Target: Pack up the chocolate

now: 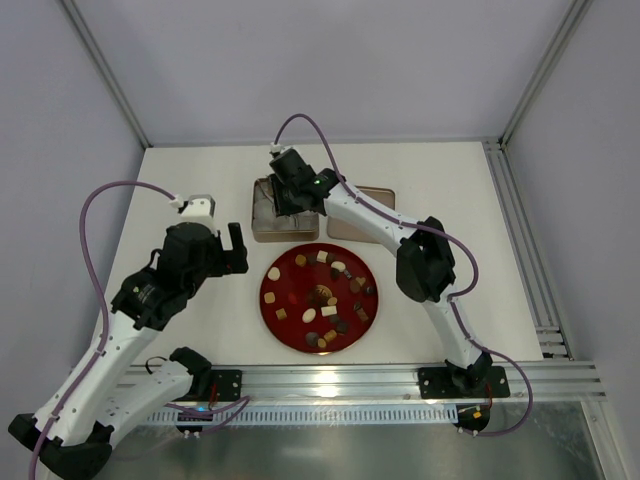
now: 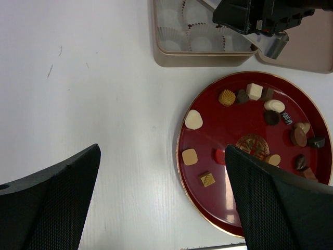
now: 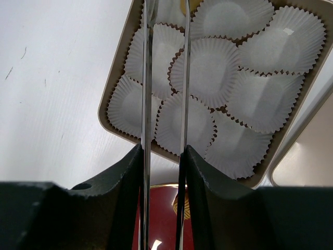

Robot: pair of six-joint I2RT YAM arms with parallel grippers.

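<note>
Right gripper (image 3: 165, 21) first: its fingertips run off the top of the wrist view. Along the visible length the fingers stand narrowly apart with nothing between them, above the white paper cups (image 3: 223, 67) in the tan box (image 2: 203, 59). From overhead, the arm covers much of that box. The chocolate (image 2: 254, 91) lies scattered on the red plate (image 2: 229, 125) just beside the box, in dark brown, tan, cream and red. Left gripper (image 2: 162, 151) hovers over the surface (image 2: 104, 78), wide open and empty, one finger masking part of the plate. Its wrist view shows ribbed and striped pieces.
</note>
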